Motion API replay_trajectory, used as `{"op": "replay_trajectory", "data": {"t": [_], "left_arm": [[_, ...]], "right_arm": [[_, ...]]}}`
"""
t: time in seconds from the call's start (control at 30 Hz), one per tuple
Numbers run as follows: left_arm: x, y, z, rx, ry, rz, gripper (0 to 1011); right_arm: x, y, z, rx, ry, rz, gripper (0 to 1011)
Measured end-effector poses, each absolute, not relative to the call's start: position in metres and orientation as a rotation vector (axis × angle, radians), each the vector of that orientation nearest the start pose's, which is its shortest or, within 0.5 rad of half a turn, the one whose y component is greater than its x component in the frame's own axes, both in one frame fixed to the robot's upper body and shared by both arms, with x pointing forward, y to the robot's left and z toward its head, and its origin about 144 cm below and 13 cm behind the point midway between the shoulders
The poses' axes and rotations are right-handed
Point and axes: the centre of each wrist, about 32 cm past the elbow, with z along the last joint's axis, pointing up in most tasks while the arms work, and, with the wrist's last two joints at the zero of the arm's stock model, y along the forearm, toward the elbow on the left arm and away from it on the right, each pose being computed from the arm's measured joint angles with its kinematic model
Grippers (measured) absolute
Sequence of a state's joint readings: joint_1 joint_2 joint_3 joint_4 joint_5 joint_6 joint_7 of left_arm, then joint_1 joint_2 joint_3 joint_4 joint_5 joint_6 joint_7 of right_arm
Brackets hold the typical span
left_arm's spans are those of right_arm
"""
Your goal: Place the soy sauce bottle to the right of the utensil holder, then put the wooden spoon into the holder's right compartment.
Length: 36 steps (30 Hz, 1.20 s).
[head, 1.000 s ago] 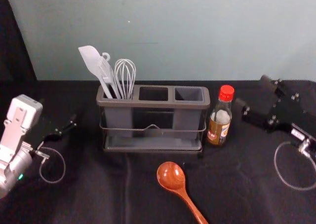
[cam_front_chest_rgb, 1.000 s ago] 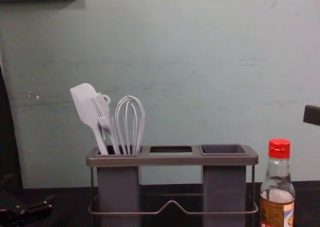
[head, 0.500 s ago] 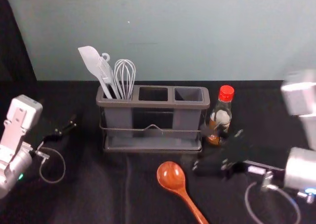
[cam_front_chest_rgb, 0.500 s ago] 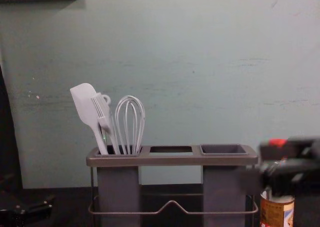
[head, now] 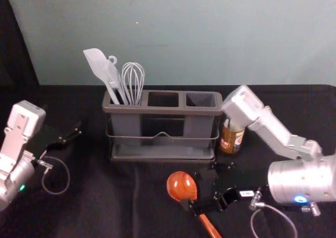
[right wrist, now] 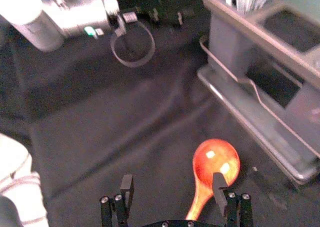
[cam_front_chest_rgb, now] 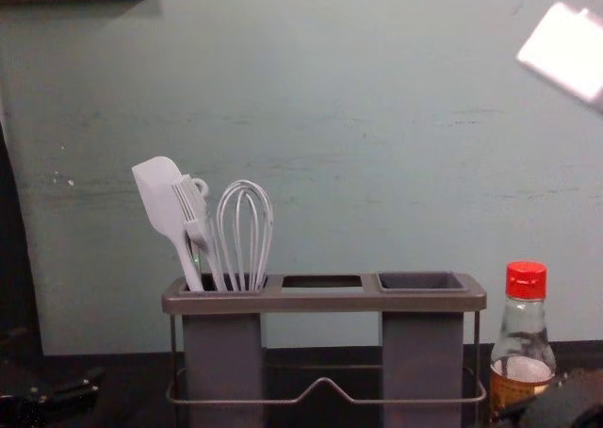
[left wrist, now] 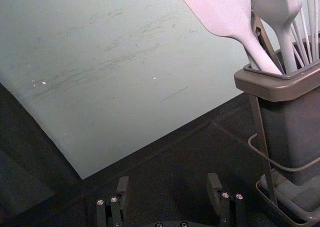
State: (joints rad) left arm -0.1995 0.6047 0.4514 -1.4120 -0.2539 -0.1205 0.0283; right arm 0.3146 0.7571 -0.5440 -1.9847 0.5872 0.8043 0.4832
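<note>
The wooden spoon (head: 182,186) lies on the black cloth in front of the utensil holder (head: 163,110). My right gripper (head: 200,186) is open over the spoon's neck in the head view. In the right wrist view, one finger of my right gripper (right wrist: 173,188) overlaps the edge of the spoon (right wrist: 214,162), and nothing is gripped. The soy sauce bottle (cam_front_chest_rgb: 525,338) stands upright just right of the holder, its cap hidden behind my right arm in the head view. My left gripper (head: 67,135) stays parked at the left; the left wrist view shows this gripper (left wrist: 168,186) open.
A spatula (cam_front_chest_rgb: 162,202), a brush and a whisk (cam_front_chest_rgb: 246,230) stand in the holder's left compartment. The wall (head: 178,33) rises behind. My right forearm reaches across from the right, close in front of the bottle.
My right gripper has swung in from the right, past the bottle's front, to the spoon. The left arm, spoon, bottle and holder have kept their places.
</note>
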Motion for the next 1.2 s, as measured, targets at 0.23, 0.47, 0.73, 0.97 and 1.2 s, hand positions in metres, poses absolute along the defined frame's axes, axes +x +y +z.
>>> {"op": "replay_trajectory", "data": {"t": [0.23,0.47,0.73,0.97,1.2], "left_arm": [[0.489,0.310,1.140,0.304,-0.285,1.248,1011],[0.489,0.310,1.140,0.304,-0.285,1.248,1011],[0.489,0.310,1.140,0.305,-0.285,1.248,1011],[0.489,0.310,1.140,0.305,-0.285,1.248,1011],[0.489,0.310,1.140,0.305,-0.285,1.248,1011]], "right_arm": [[0.475,-0.226,1.290,-0.714,0.258,-0.512,1004],[0.493,-0.218,1.280,-0.775,0.299,-0.500,1004],[0.508,-0.209,1.275,-0.797,0.312,-0.505,1004],[0.522,-0.199,1.268,-0.823,0.334,-0.506,1004],[0.533,-0.191,1.262,-0.831,0.356,-0.512,1004]]}}
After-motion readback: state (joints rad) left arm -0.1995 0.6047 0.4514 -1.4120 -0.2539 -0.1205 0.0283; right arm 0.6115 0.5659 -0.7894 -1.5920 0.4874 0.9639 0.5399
